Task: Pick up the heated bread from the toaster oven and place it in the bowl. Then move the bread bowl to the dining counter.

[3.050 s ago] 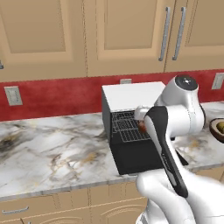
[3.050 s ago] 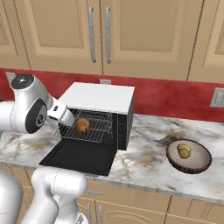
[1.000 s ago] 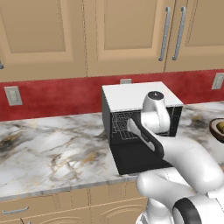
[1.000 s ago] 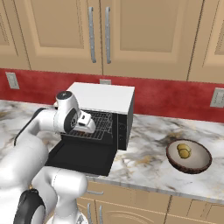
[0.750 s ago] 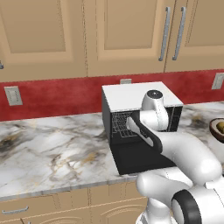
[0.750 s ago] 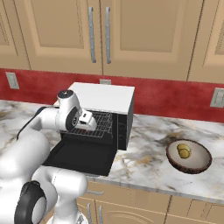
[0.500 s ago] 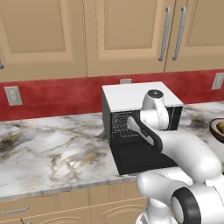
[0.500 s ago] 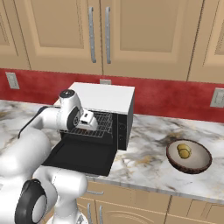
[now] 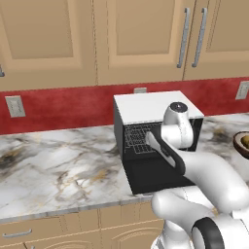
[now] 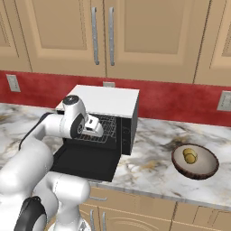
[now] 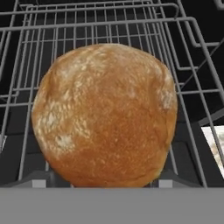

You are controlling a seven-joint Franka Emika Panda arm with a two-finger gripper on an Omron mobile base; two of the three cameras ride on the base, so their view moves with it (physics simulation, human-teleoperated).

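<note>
The heated bread (image 11: 105, 113), a golden-tan roll, lies on the wire rack (image 11: 192, 65) inside the toaster oven (image 10: 106, 100). The oven's black door (image 10: 88, 163) is folded down. My gripper (image 11: 104, 181) has reached into the oven (image 9: 151, 102) and is open. One fingertip (image 11: 40, 180) stands close by each side of the roll's near end. Whether they touch it I cannot tell. The dark-brown bowl (image 10: 198, 171) sits on the counter to the oven's right, with a small yellowish lump in it. The dining counter is out of view.
The oven stands on a marble counter (image 9: 58, 170) backed by a red wall, with wooden cabinets (image 10: 149, 36) above. Wall sockets (image 9: 14, 105) sit on the red wall. The bowl's edge (image 9: 241, 143) shows at the far right of the left base view.
Three seconds ago my hand was already at the oven's open front. It has since pushed in over the rack, up to the roll.
</note>
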